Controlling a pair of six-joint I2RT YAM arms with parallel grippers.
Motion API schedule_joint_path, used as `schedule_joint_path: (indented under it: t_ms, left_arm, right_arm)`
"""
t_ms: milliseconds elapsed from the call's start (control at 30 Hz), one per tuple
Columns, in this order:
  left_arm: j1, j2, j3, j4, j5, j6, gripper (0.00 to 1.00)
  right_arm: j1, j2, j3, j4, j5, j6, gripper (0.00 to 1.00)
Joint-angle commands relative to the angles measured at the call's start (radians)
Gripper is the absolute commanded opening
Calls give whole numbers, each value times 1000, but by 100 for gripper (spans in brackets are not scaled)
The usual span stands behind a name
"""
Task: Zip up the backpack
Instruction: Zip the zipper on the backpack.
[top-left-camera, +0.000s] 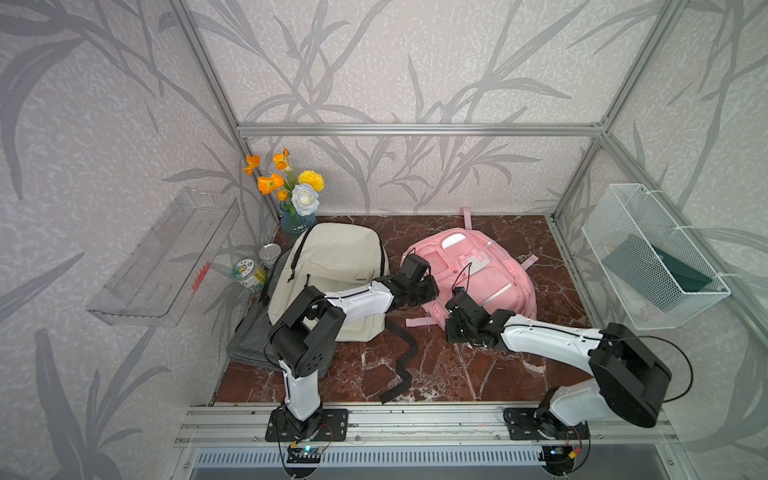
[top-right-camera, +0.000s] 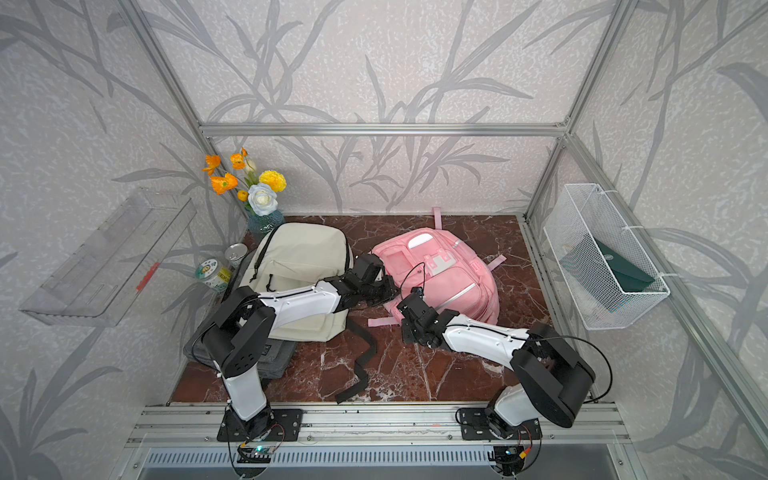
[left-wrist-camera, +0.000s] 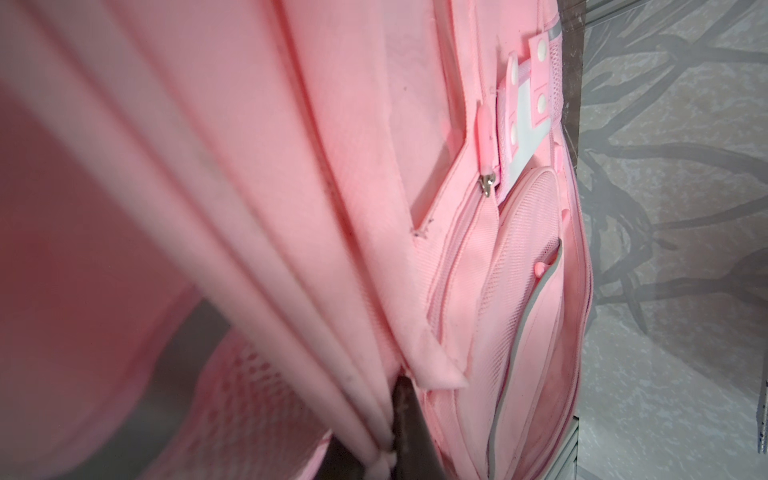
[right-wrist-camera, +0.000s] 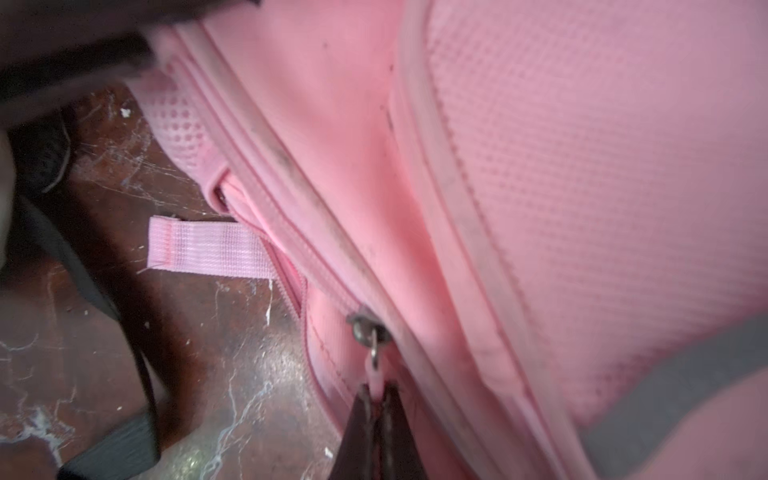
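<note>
Red-brown marble tabletop (top-left-camera: 436, 374) inside a metal-frame booth with leaf-pattern wallpaper. The pink backpack (top-left-camera: 478, 274) lies flat at right-centre of it in both top views, just beside a beige backpack (top-left-camera: 336, 266); both arms reach to its near edge. The left gripper (left-wrist-camera: 380, 455) is clamped on a bunched fold of the pink fabric at the bag's edge. The right gripper (right-wrist-camera: 377, 405) is pinched tight on the small pink zipper pull (right-wrist-camera: 376, 376), which hangs from the metal slider (right-wrist-camera: 365, 326). The track looks parted beyond the slider, near the loose strap end (right-wrist-camera: 208, 249), so the step in hand looks like dragging the slider along to close that stretch. To do it well: pull in line with the track, not across it. Use the left hold as an anchor so the fabric stays taut and does not ride along with the slider. Follow the curve of the seam round the corner. Go steady, since the tab is tiny and could slip out of the pinch. Watch that the fabric lip over the track does not get caught in the slider.
</note>
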Motion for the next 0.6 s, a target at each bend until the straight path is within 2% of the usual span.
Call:
schedule_joint_path:
  t_ms: [0,200,433,567]
  left_arm:
    - [59,16,4,34,-58,60,0]
    - [97,27,42,17,-53,91,0]
    - [94,6,48,24,-25,63,0]
    - [78,-15,39,13,-26,67,0]
  right_arm:
    - [-3,-83,-35,-207,60,25,0]
    - [-3,-190,-77,-292,53,55,0]
    - [-2,-231,-70,-184,7,9,0]
    - [-2,-237,11,-109,-26,-40,17]
